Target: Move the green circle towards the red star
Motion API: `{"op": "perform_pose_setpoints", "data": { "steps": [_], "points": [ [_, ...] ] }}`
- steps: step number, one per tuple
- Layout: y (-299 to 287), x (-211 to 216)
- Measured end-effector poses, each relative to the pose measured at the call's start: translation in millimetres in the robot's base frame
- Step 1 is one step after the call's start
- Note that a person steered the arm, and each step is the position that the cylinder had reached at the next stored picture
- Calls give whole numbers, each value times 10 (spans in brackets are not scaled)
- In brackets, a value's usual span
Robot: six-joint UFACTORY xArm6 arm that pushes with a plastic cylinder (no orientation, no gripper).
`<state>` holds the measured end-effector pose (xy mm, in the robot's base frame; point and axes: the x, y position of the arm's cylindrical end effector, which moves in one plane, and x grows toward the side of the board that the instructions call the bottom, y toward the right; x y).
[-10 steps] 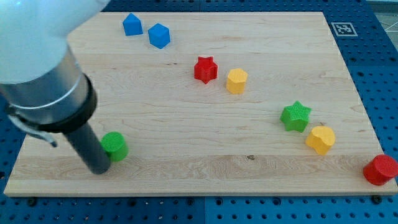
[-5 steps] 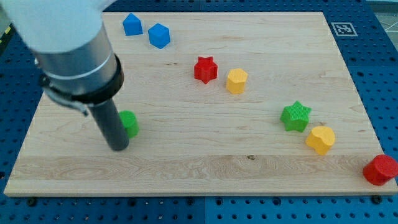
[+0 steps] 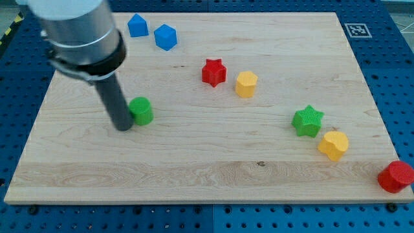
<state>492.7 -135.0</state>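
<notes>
The green circle (image 3: 140,110) is located left of centre in the frame, on the bench (image 3: 194,162). My tip (image 3: 122,127) is set against the circle's left side, touching or very nearly so, slightly below its centre line. No jaws are fitted to this arm; the rod holds nothing and contact is by pushing only.

The red star (image 3: 213,72) is located above and to the right of the circle, just beside a yellow block (image 3: 246,84). The two task blocks are well apart, with bare wood between them.

Progress is judged as partial: contact is established, but most of the distance is left. A push up and to the right is judged necessary.
</notes>
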Motion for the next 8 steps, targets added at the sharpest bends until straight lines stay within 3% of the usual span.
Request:
{"op": "perform_pose_setpoints", "data": {
  "steps": [1, 3, 5, 7, 8],
  "points": [
    [348, -146],
    [356, -238],
    [470, -770],
    [488, -585],
    [861, -635]
  ]
}}
